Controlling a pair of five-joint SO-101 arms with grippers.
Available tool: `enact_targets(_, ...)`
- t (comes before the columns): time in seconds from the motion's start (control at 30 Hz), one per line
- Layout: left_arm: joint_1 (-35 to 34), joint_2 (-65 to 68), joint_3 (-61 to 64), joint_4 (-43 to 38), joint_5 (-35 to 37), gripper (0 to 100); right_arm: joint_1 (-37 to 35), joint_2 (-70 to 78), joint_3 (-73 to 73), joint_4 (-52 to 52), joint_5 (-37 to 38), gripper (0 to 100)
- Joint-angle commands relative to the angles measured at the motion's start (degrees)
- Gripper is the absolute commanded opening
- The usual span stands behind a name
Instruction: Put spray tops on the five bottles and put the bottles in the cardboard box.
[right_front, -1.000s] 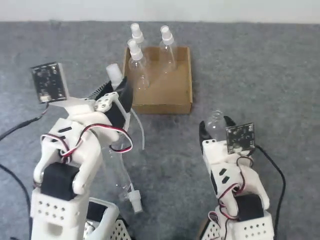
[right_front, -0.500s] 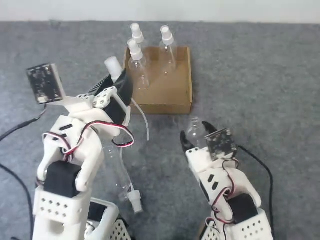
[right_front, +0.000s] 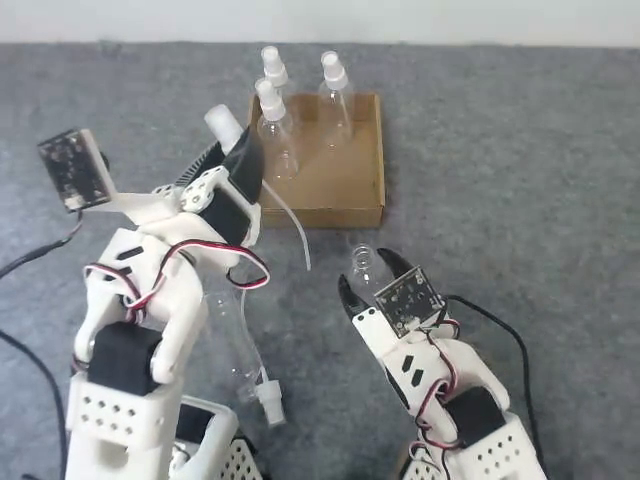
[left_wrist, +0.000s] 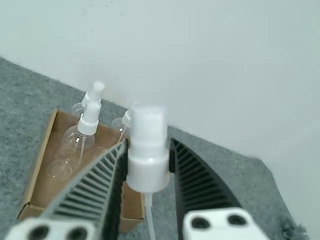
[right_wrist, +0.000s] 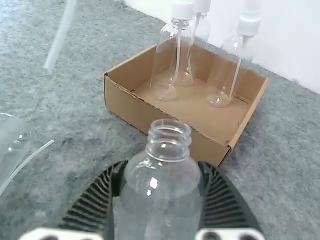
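In right claw (right_wrist: 161, 175), clear bottle (right_wrist: 169, 145)

You get bright, even, diffuse light in all three views, with no single strong source to pick out. Shadows on the grey felt-covered counter (right_front: 520, 150) stay soft and faint. The shallow brown cardboard box (right_front: 330, 215) throws only a thin dark band along its near wall. The clear plastic open-necked bottle (right_wrist: 160, 185) carries small white glints, no hard glare. The white plastic spray top (left_wrist: 147, 150) nearly merges with the plain white wall (left_wrist: 225, 60) behind it.
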Motion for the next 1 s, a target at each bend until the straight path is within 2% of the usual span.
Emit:
enact_targets(0.0,0.4,-1.0,0.3,-3.0,0.8,1,-0.8,-1.4,-0.4,-1.7,0.8,1.3)
enact_targets(0.17,5.5,-1.0,7.8,-12.3,4.2,1,-1.5,-1.4,-0.6,-1.7,0.9,1.3)
enact_targets(0.33,8.4,-1.1,15.0,-22.5,4.0,1,-2.5,-1.4,-0.7,-1.7,0.9,1.3)
enact_targets(0.8,8.0,-7.2,16.4,-24.2,4.0,1,-2.5,-1.4,-0.5,-1.7,0.9,1.3)
enact_targets(0.97,6.9,-7.1,19.0,-28.2,4.0,1,-2.6,-1.4,-0.5,-1.7,0.9,1.3)
